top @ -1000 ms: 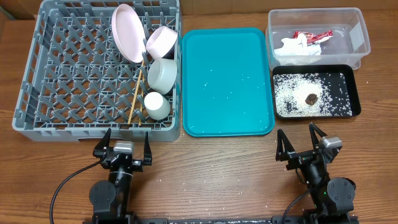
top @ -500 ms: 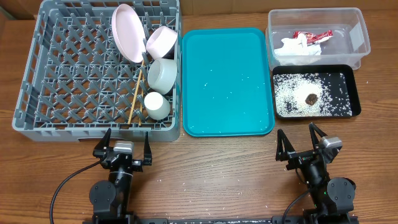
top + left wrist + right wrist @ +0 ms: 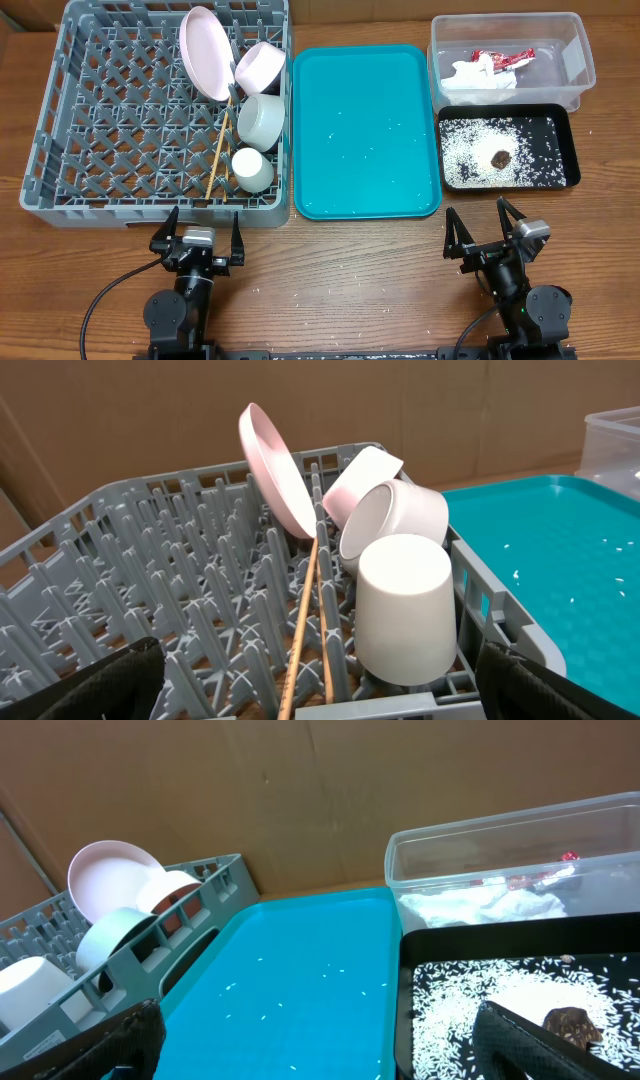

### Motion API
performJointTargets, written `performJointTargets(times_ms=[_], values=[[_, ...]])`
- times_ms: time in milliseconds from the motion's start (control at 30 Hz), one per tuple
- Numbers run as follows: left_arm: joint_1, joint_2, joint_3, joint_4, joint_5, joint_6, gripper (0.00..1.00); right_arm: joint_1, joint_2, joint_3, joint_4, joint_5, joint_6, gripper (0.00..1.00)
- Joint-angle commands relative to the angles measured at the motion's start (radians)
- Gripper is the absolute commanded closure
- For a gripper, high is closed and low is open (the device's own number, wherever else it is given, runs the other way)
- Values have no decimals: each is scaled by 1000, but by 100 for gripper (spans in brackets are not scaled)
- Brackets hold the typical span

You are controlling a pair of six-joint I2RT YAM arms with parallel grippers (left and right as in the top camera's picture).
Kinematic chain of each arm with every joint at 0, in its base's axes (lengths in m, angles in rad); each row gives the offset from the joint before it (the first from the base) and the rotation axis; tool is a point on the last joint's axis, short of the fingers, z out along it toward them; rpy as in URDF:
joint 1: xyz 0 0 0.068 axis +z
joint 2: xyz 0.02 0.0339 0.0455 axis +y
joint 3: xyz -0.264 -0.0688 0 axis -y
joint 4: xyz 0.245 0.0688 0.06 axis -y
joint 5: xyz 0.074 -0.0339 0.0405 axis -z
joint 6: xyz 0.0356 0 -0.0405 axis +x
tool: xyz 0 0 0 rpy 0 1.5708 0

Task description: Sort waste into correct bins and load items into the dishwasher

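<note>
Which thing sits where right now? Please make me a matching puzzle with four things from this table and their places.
Things:
1. rice grains
2. teal tray
3. red wrapper
4. chopsticks

Places:
A. inside the grey dish rack
B. inside the clear tub
C. inside the black tray
D. between the dish rack and the tub

Pairs: 1-C, 2-D, 3-B, 4-A
</note>
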Motion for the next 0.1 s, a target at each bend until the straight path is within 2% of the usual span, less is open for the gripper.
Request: performJointTargets(times_ms=[0, 67], values=[[6, -11, -6, 1, 10, 18, 0, -6, -8, -11, 5, 3, -1, 0], [6, -11, -6, 1, 11, 18, 0, -6, -8, -11, 5, 3, -1, 0]])
